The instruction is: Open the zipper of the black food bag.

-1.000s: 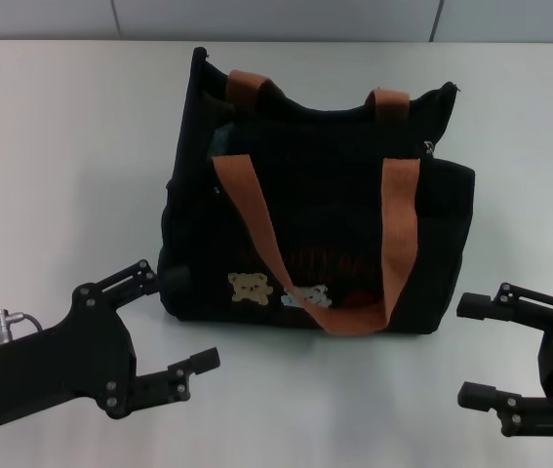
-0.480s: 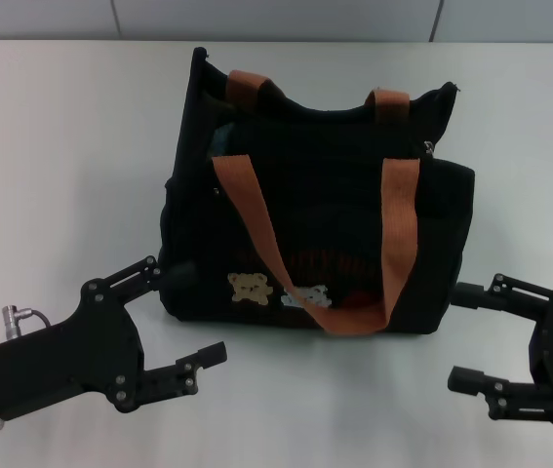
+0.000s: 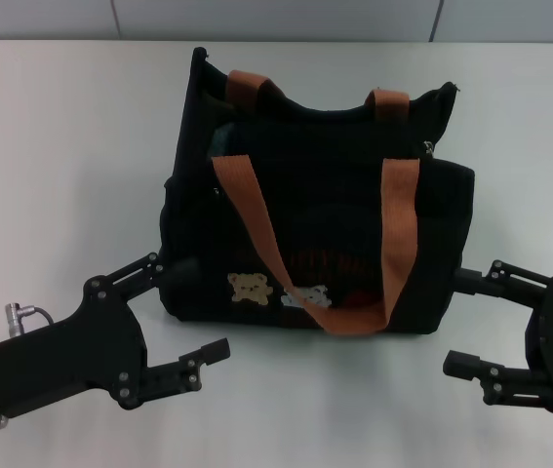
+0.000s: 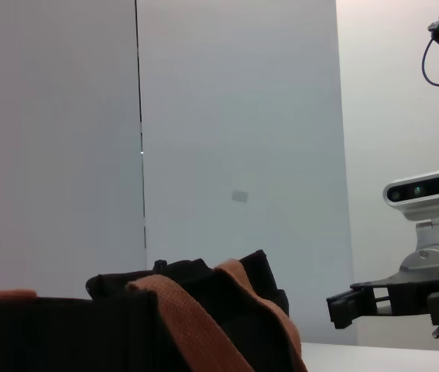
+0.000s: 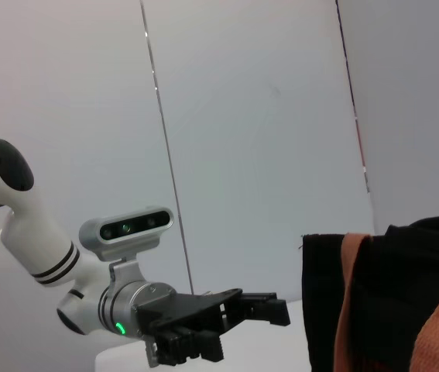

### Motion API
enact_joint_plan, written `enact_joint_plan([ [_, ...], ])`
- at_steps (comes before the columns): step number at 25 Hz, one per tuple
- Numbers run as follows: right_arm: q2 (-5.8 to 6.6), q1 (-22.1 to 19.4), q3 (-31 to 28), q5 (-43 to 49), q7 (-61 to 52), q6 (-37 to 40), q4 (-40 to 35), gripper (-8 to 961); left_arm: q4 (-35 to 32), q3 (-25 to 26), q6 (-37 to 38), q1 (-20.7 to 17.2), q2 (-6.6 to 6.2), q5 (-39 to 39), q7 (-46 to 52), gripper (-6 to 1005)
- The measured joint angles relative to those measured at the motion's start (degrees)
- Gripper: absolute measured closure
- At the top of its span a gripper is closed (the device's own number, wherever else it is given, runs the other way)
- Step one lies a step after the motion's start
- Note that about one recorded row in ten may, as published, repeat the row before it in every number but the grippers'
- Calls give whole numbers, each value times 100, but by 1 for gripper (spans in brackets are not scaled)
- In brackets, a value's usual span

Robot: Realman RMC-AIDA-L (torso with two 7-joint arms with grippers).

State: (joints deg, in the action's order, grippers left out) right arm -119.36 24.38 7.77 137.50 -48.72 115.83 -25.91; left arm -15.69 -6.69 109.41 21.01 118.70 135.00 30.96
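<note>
The black food bag [image 3: 335, 224] stands upright mid-table, its bear pictures and red lettering facing me, one orange-brown handle hanging down its front. A small silvery pull tab of the zipper [image 3: 429, 148] shows near the top right corner of the bag. My left gripper [image 3: 188, 307] is open at the bag's lower left corner, its far finger almost against the fabric. On the other side my right gripper [image 3: 456, 322] stands open by the lower right corner. The left wrist view shows the bag [image 4: 111, 325] and the right gripper [image 4: 347, 306]. The right wrist view shows the bag [image 5: 389, 310] and the left gripper [image 5: 269, 310].
The white table [image 3: 61, 146] runs back to a pale wall behind the bag. A second orange-brown handle [image 3: 252, 86] folds over the bag's rear rim.
Both grippers have crept in toward the bag. The left one slid right and forward. The right one moved left until its far finger reached the bag's lower right side.
</note>
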Motion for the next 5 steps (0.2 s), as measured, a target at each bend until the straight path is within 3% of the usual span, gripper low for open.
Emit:
enact_joint_plan([
  [5,0,-19,-20,-48,167,0,16,126,0,19,0,0,1,0,-8,184],
])
